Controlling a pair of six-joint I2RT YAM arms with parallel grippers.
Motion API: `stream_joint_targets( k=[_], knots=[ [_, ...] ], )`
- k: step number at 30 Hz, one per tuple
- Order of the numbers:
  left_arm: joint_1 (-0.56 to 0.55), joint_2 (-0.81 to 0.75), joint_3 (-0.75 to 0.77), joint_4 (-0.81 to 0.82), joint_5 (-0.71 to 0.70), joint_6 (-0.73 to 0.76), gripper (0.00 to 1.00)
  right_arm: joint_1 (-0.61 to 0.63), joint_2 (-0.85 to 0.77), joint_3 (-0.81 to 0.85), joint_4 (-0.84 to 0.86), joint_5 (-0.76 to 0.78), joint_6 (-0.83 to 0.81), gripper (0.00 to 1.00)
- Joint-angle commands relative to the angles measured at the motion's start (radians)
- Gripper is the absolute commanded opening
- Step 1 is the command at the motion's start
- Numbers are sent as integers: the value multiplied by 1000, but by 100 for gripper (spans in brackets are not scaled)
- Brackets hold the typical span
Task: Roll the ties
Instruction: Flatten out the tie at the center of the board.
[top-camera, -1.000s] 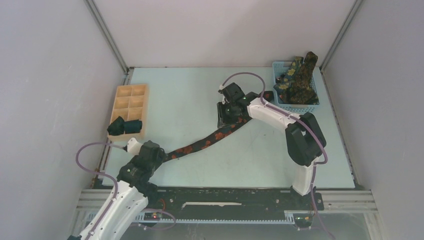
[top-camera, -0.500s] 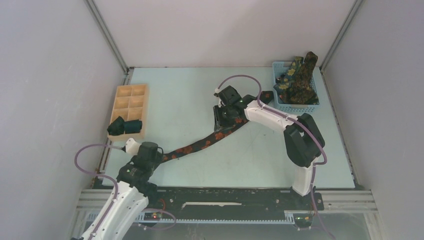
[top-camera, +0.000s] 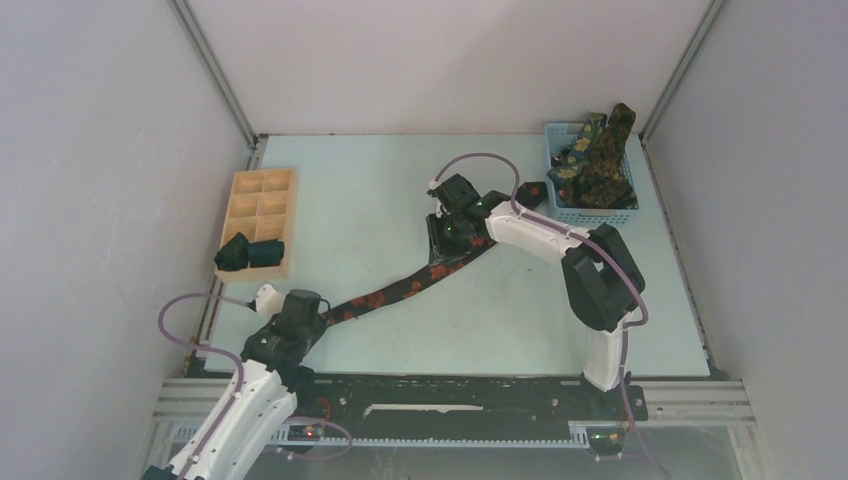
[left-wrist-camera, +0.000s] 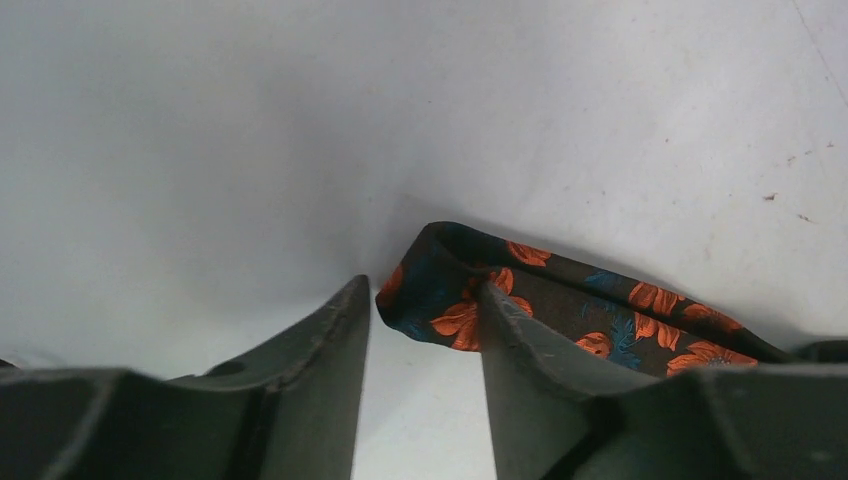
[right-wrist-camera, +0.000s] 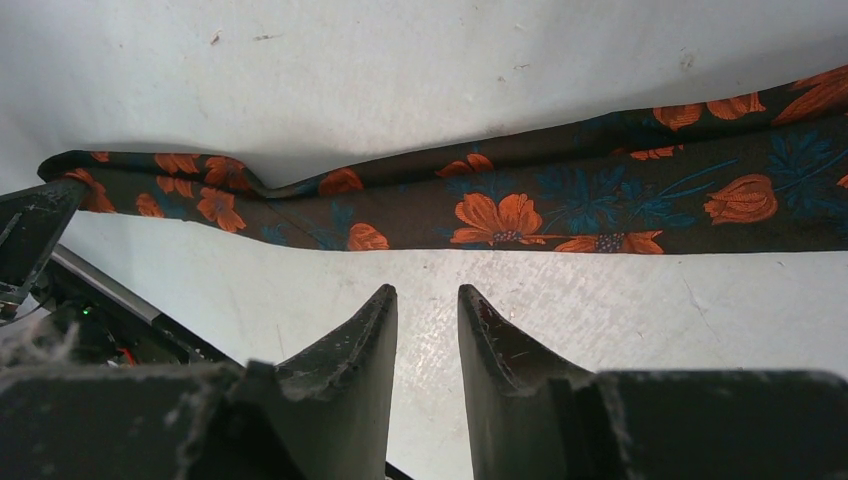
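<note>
A black tie with red-orange flowers (top-camera: 405, 287) lies stretched diagonally across the table, from the near left toward the basket. My left gripper (top-camera: 308, 320) is at its narrow near end. In the left wrist view its fingers (left-wrist-camera: 425, 287) stand apart and hold nothing. The tie's end (left-wrist-camera: 450, 285) lies just beyond the tips, partly behind the right finger. My right gripper (top-camera: 446, 236) hovers over the tie's far part. In the right wrist view it is (right-wrist-camera: 425, 292) slightly open and empty, and the tie (right-wrist-camera: 500, 215) lies flat just past the tips.
A blue mesh basket (top-camera: 552, 200) at the back right holds several dark green ties (top-camera: 598, 160). A pale wooden compartment tray (top-camera: 262, 195) stands at the left with two rolled dark ties (top-camera: 248, 252) at its near end. The side walls are close.
My left gripper has drawn back a little toward the near edge. My right gripper has shifted slightly left over the tie. The tie has hardly moved.
</note>
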Motion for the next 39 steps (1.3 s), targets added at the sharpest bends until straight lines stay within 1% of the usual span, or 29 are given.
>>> stream_joint_targets(
  k=[1, 7, 9, 13, 19, 22, 27, 28, 36, 39],
  knots=[
    [18, 22, -16, 62, -10, -4, 53, 3, 22, 26, 19, -8, 3, 32],
    [23, 118, -22, 127, -10, 18, 52, 21, 44, 27, 18, -1, 4, 32],
    [23, 122, -21, 142, -8, 23, 49, 29, 54, 19, 20, 0, 6, 31],
    [24, 124, -19, 170, -10, 31, 36, 45, 76, 3, 34, 5, 17, 31],
    [27, 150, 5, 193, -9, 42, 34, 47, 135, -18, 63, 32, 60, 29],
    [27, 127, 3, 194, 7, 41, 39, 29, 169, -22, 81, 50, 80, 29],
    [27, 56, 14, 164, 16, 37, 55, -22, 226, -12, 94, 49, 96, 27],
    [25, 45, 17, 162, 16, 39, 56, -32, 235, -3, 96, 47, 95, 27],
    [27, 20, -14, 196, 45, 33, 56, -118, 317, 139, 66, 42, 57, 26],
    [27, -4, -16, 199, 51, 35, 59, -141, 347, 204, 56, 27, 35, 26]
  ],
)
